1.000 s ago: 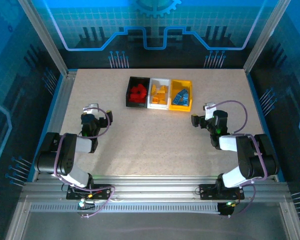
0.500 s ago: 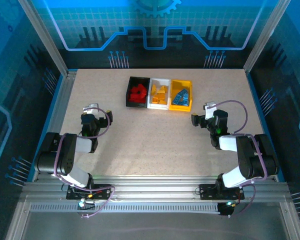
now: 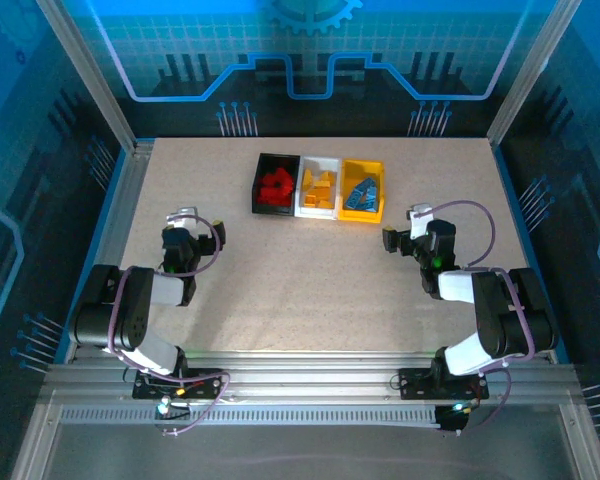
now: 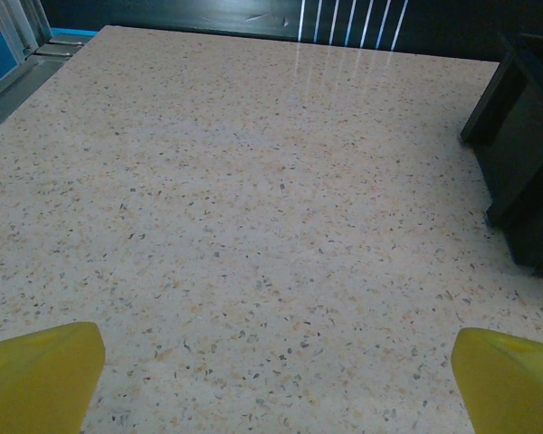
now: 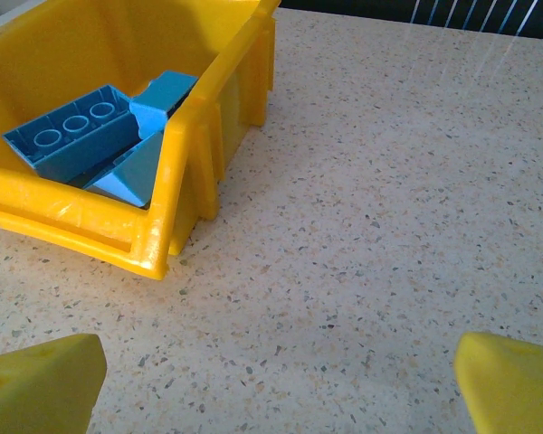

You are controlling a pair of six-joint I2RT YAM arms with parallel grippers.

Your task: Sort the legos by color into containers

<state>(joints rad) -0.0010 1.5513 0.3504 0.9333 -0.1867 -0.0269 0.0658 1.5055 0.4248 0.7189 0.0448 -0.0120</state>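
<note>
Three bins stand in a row at the back middle of the table. The black bin holds red legos, the white bin holds orange legos, and the yellow bin holds blue legos. In the right wrist view the yellow bin with blue legos sits at upper left. My left gripper is held above the table at the left, open, with nothing between its yellow fingertips. My right gripper rests at the right, open, its fingertips wide apart over bare table.
The speckled tabletop stretches between the arms and the bins. A metal frame borders the table on the left and right. The black bin's corner shows at the right edge of the left wrist view.
</note>
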